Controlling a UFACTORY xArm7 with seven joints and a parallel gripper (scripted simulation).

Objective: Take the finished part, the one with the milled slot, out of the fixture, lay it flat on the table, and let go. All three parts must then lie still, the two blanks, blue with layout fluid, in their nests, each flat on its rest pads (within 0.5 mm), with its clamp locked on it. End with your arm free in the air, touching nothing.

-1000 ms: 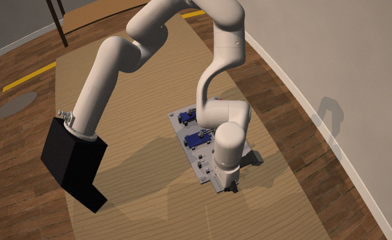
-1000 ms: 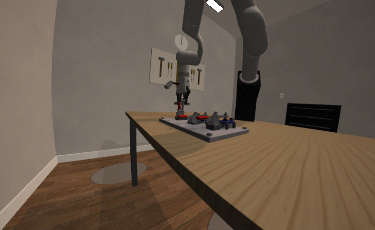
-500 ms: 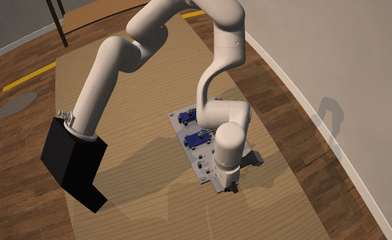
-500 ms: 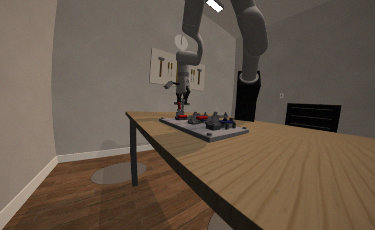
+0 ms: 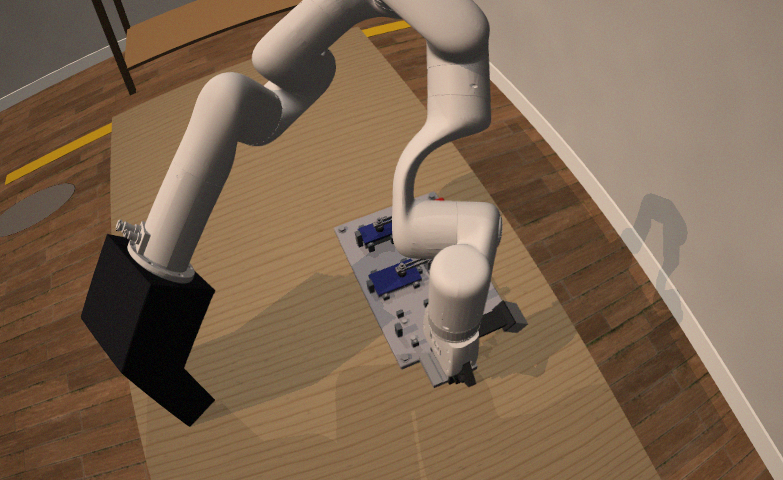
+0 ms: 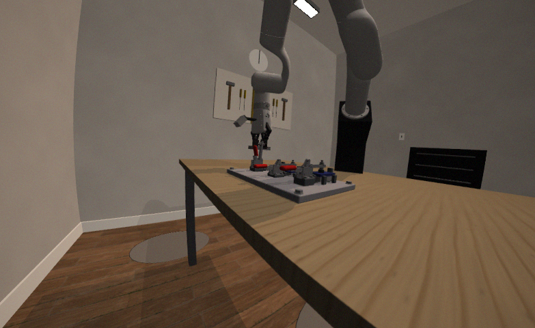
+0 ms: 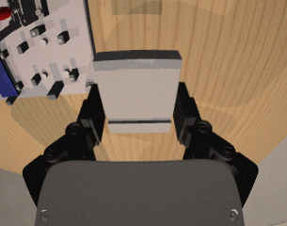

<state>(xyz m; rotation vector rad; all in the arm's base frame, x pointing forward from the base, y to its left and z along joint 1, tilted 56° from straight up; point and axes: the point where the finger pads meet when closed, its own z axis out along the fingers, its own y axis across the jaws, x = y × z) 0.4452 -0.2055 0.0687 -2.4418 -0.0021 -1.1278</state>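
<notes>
The finished part, a pale grey block [image 7: 137, 91] [image 5: 432, 369] with a dark slot line across it, is held roughly level above the table, just off the fixture's end. My gripper [image 7: 138, 95] [image 5: 462, 377] is shut on its two sides. The grey fixture plate [image 5: 386, 313] [image 6: 322, 189] [image 7: 72, 14] carries two blue blanks, one in the middle nest [image 5: 390, 281] and one in the far nest [image 5: 371, 234], with clamp arms over them. The nest nearest the part shows bare posts [image 5: 399, 329] [image 7: 63, 38]. Its clamp's red handle [image 6: 255, 150] stands upright. Exact seating and locking cannot be told.
Two other red clamp handles [image 6: 260, 165] [image 6: 287, 167] lie low along the fixture. The wooden table [image 5: 300, 410] [image 6: 445, 243] extends around the fixture, with an edge on the wall side. My arm hides part of the fixture in the top view.
</notes>
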